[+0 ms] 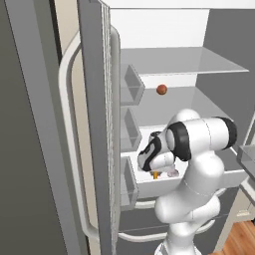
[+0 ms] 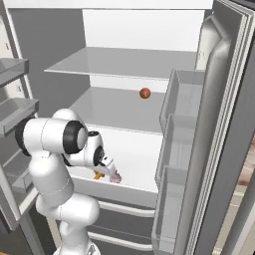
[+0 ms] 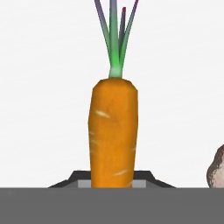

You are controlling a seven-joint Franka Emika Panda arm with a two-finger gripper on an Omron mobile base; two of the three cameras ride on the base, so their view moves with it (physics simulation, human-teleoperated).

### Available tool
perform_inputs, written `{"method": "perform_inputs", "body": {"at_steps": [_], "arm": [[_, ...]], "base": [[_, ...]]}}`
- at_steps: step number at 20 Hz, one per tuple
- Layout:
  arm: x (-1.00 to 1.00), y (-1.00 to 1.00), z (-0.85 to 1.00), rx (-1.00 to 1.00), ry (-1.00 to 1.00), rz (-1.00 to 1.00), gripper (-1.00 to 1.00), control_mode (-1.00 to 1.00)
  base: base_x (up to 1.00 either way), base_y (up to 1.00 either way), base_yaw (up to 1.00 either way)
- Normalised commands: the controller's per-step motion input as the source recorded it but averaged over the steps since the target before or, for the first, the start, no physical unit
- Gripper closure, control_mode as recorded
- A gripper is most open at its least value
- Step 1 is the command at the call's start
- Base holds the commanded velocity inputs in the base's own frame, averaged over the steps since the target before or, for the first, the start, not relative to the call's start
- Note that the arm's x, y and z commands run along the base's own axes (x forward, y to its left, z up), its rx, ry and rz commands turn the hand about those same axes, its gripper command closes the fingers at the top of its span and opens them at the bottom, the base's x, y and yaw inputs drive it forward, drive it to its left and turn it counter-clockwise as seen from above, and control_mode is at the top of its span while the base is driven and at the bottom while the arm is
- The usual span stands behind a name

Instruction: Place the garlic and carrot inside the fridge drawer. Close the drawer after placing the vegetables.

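Your gripper (image 1: 158, 172) grasps the carrot (image 3: 113, 133), its long axis pointing away, garlic (image 3: 216, 170) just beside.

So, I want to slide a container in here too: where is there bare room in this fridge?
Free: the glass shelf up top, and the shelf beside the reddish-brown ball. In the drawer, the white floor right of the garlic is bare. Crowded: its front left, where the gripper, carrot and garlic bunch.
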Motion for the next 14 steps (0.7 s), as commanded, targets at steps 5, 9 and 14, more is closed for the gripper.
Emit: {"method": "perform_inputs", "body": {"at_steps": [5, 9, 14], "arm": [[0.09, 0.02, -0.36, 0.0, 0.04, 0.0, 1.0, -1.0], [-0.02, 0.03, -0.26, 0.0, 0.03, 0.0, -1.0, -1.0], [-0.24, 0.0, -0.1, 0.0, 0.0, 0.0, -1.0, -1.0]], "base": [[0.0, 0.0, 0.0], [0.0, 0.0, 0.0], [0.0, 0.0, 0.0]]}}
